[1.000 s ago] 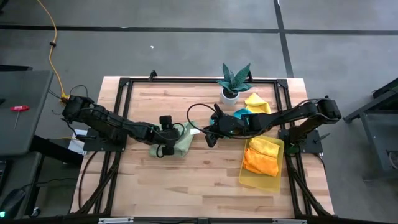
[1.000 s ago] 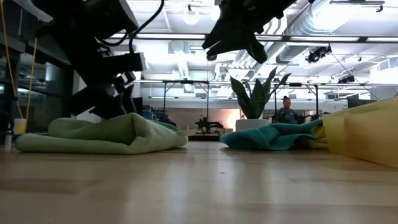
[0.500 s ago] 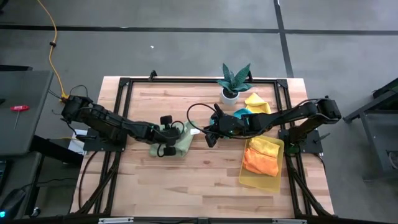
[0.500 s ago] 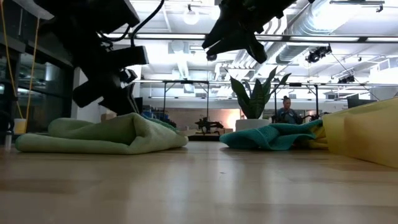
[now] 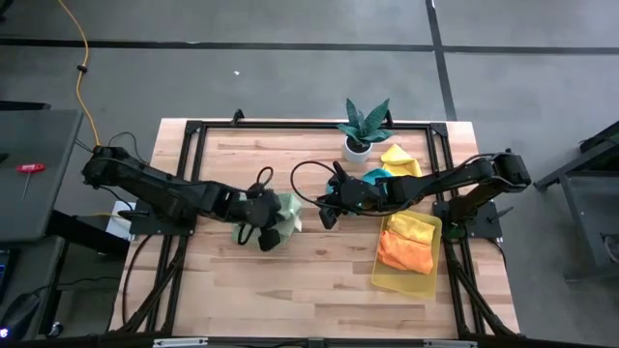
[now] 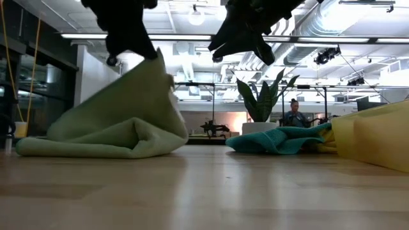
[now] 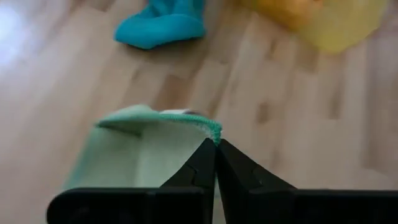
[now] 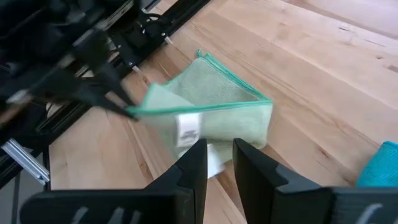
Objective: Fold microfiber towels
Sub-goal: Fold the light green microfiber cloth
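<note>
left gripper (image 7: 216, 144): your jaws just closed on the green towel (image 5: 283, 215) hem — edge now lifted, fold starting
right gripper (image 5: 327, 206): slightly parted, empty

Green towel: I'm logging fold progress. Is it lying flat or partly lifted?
Partly lifted. The left gripper, shut on the green towel's edge, holds one side up like a tent while the rest lies bunched on the table.

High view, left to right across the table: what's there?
left pincer shut on the pale green towel → right pincer → teal towel → orange towel in the yellow tray
</note>
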You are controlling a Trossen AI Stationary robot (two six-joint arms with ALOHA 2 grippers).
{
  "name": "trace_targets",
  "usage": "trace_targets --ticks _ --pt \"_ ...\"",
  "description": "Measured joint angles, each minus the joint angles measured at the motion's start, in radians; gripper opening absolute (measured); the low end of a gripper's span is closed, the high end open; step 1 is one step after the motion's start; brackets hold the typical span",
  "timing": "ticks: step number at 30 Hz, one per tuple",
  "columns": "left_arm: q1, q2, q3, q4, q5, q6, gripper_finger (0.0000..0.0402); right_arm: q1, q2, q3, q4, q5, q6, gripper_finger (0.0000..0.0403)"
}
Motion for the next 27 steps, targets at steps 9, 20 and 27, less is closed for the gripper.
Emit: trace_targets --ticks 9,20,27 --pt "-0.12 0.0 -0.001 0.006 -0.017 -0.235 0.0 -0.005 -0.004 0.0 -0.037 0.004 -0.026 0.0069" --pt "0.002 0.0 -0.03 -0.043 -0.166 -0.154 0.0 -0.005 -0.004 0.0 -0.044 0.001 -0.026 0.0069" --pt "0.163 0.001 -0.045 -0.202 -0.168 -0.088 0.0 -0.004 -0.004 0.0 -0.044 -0.001 -0.007 0.0069"
